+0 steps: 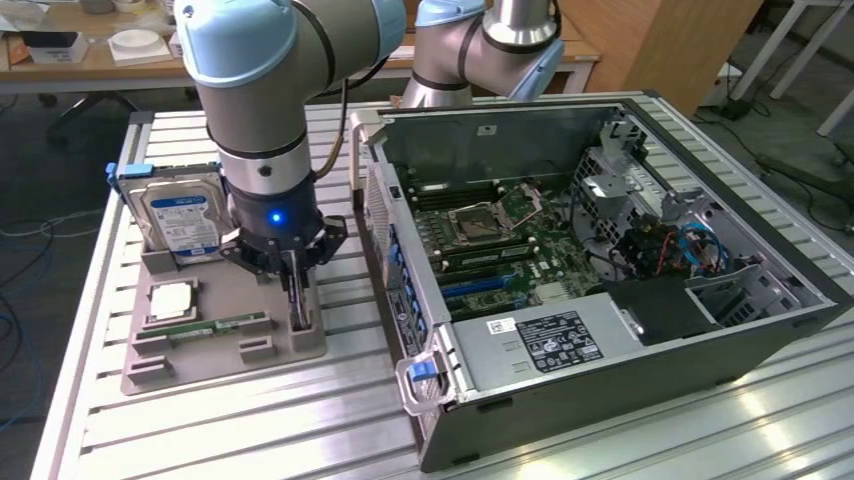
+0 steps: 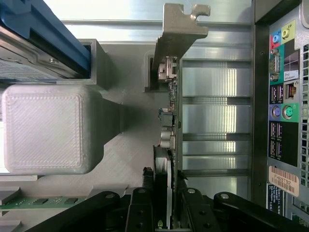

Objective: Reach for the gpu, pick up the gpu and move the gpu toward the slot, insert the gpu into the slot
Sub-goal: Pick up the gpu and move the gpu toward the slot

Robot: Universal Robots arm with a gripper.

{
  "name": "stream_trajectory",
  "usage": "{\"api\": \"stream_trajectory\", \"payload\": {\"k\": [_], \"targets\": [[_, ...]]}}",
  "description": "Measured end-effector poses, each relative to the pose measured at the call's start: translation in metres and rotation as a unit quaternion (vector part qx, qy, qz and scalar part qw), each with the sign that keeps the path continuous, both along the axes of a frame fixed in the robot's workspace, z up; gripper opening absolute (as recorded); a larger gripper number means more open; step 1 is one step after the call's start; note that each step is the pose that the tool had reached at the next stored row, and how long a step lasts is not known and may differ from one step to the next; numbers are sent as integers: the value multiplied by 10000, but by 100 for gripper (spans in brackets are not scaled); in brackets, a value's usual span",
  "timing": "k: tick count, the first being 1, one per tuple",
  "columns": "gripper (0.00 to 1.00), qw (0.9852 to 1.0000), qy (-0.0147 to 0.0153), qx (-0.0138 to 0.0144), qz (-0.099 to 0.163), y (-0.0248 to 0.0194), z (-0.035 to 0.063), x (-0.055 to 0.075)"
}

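The gpu (image 1: 302, 305) stands on its long edge in the grey holder tray (image 1: 267, 352), to the exterior view's left of the open computer case. In the wrist view the gpu (image 2: 172, 108) is a thin dark card seen edge-on, with its silvery bracket (image 2: 177, 29) at the far end. My gripper (image 1: 296, 285) comes straight down on it, and the wrist view has the gripper (image 2: 169, 193) shut on the card's upper edge, one finger on each face. The slot (image 1: 470, 290), a long blue strip, lies on the green motherboard inside the case.
A blue-labelled hard drive (image 1: 180, 220) stands upright at the tray's back. A memory stick (image 1: 214, 327) and a CPU (image 1: 174, 300) lie in the tray. The case's rear panel (image 2: 282, 96) stands close beside the card. A second arm's base (image 1: 481, 50) rises behind the case.
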State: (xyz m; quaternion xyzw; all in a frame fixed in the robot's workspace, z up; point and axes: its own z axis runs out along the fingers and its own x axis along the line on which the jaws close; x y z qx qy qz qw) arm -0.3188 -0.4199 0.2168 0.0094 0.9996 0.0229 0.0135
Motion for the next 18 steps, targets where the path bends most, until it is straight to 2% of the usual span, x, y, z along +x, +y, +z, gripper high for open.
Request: {"api": "stream_trajectory", "payload": {"k": [9, 18], "targets": [[27, 10000, -2, 2, 0, 1, 3, 1], [27, 10000, 0, 2, 0, -1, 67, 0]]}}
